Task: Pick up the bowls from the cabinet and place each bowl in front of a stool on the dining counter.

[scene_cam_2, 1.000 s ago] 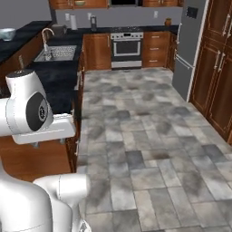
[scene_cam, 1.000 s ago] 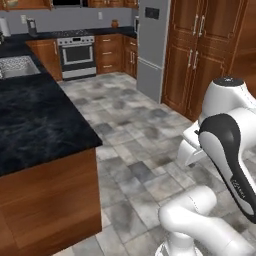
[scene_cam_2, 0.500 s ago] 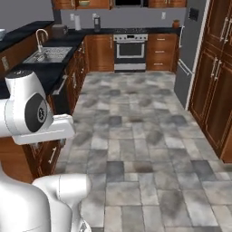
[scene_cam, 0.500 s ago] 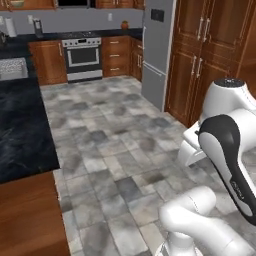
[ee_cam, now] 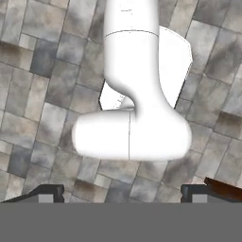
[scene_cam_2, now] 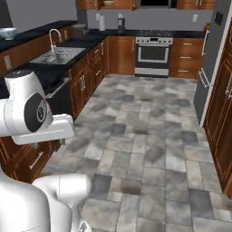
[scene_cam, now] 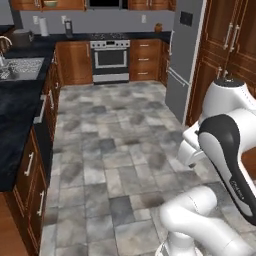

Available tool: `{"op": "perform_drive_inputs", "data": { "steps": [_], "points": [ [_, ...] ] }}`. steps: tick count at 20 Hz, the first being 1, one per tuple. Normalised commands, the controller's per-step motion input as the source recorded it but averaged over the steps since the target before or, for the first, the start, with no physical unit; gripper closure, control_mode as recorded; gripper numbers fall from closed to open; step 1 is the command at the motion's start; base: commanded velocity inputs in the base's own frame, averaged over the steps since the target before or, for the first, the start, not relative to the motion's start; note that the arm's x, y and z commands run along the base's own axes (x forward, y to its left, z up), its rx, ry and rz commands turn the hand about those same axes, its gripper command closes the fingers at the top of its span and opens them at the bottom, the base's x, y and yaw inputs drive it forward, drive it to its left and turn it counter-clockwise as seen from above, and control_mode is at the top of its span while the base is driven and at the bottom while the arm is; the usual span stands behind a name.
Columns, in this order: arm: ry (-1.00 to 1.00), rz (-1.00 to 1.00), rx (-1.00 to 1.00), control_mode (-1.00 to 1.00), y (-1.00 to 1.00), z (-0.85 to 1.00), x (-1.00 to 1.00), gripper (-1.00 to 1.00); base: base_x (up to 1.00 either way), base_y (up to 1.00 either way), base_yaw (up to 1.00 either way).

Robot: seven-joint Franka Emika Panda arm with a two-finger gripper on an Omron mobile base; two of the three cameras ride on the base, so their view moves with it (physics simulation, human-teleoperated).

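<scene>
Gripper: jaws spread wide, nothing between them; tips at 6 o'clock of the hand view, aimed down at the tiled floor.
Bowls: a bowl rests on the black counter at 10 o'clock of the right base view; a second bowl sits in the upper cabinet at 12 o'clock.
Risk, collision: the drawer counter at 9 o'clock lies close to the base; a tight turn could clip it.
Risk, reach: stopping short would leave the cabinet shelf beyond the arm.

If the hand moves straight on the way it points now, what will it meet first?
The hand, open and empty, points down. Probably it would first meet the robot's own white body right below it, and past that the grey stone tile floor. Depth is unclear.
</scene>
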Motion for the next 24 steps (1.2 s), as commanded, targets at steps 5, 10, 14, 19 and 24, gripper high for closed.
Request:
{"op": "perform_drive_inputs", "data": {
  "steps": [5, 10, 14, 19, 24],
  "points": [
    [0.00, 0.00, 0.00, 1.00, 0.00, 0.00, 0.00, -1.00, 1.00, -0.97, 0.16],
    [0.00, 0.00, 0.00, 1.00, 0.00, 0.00, 0.00, -1.00, 1.00, -0.89, 0.16],
    [0.00, 0.00, 0.00, 1.00, 0.00, 0.00, 0.00, -1.00, 1.00, -0.34, 0.11],
    [0.00, 0.00, 0.00, 1.00, 0.00, 0.00, 0.00, -1.00, 1.00, 0.00, 0.10],
    [0.00, 0.00, 0.00, 1.00, 0.00, 0.00, 0.00, -1.00, 1.00, 0.01, 0.10]
  ]
}}
